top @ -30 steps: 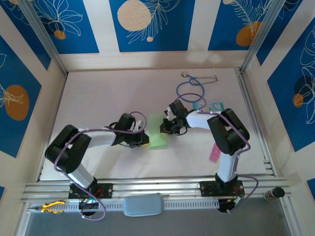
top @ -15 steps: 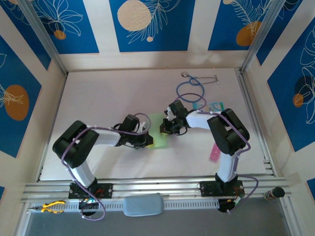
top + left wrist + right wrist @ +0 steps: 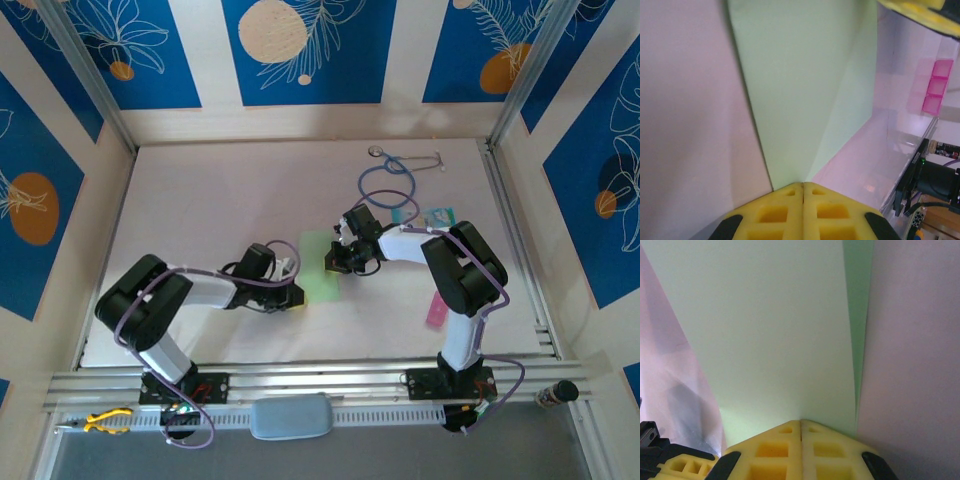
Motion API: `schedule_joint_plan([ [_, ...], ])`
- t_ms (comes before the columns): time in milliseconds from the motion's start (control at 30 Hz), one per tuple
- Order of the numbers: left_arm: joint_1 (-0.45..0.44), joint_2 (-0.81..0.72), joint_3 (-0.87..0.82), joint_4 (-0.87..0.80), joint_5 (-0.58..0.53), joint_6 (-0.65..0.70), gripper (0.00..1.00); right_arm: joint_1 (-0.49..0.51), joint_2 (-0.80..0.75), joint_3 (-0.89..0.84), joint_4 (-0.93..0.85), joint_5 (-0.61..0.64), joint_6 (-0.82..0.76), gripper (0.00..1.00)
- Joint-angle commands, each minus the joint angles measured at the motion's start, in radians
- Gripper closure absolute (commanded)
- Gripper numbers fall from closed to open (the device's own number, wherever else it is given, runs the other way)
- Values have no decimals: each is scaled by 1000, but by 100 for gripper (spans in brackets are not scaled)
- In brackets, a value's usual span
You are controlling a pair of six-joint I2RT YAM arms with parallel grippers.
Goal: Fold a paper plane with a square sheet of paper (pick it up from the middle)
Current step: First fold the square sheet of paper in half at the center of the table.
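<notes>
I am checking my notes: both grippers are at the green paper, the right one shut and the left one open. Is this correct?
Not quite: the left gripper is shut too. The left wrist view shows its yellow fingers pressed together at the green paper. The right gripper is shut at the paper, as you wrote.
</notes>
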Motion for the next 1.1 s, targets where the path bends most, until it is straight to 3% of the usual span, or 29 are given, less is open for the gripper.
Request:
schedule_joint_plan([
  [0, -6, -48, -26, -100, 3, 27, 100, 8, 37, -54, -114, 87, 1, 100],
  [233, 40, -138, 130, -190, -44, 66, 100, 6, 40, -46, -123, 80, -16, 100],
  [400, 113, -9, 283, -215, -24, 94, 100, 3, 49, -23, -141, 67, -34, 100],
  [600, 132, 129, 385, -170, 20, 96, 100, 2, 57, -6, -162, 60, -49, 100],
  [1067, 153, 301, 317, -133, -30, 170, 100, 2, 67, -4, -171, 52, -52, 100],
])
